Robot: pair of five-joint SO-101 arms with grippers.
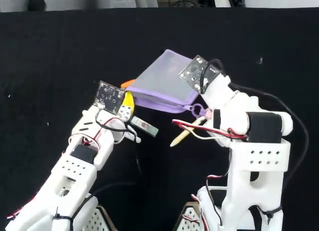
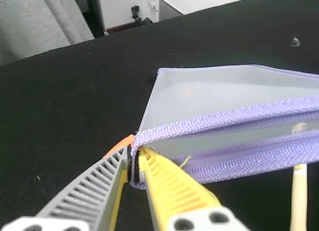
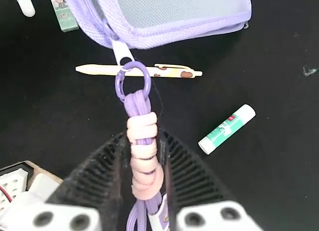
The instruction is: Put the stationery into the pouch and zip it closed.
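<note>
Trouble is most likely at the pouch's [image 1: 162,84] two held points. The left gripper [image 2: 133,163] has its fingers [image 2: 169,191] closed on one corner of the pouch, holding that end up off the tabletop [image 1: 50,51]. The right gripper [image 3: 143,138] has its fingers [image 3: 192,176] clamped on the pull cord [image 3: 137,104], which runs through a ring [image 3: 132,81] to the zip tab at the opposite corner.

The pen [image 3: 139,70] lies on the tabletop just beside that ring. The glue stick [image 3: 227,128] lies well apart from the pouch, and a green-labelled piece [image 3: 62,14] sits near the pouch's edge. All three are outside it.

Pulling the cord now would probably close the pouch with nothing in it. A hard tug could also slip the thin corner out of the left fingers, since they pinch only the fabric edge, and the pouch would then slide instead of zipping. The cord is soft, so it may stretch or twist rather than move the slider. A sagging pouch could knock the pen and send it rolling. How far the mouth gapes cannot be told.
</note>
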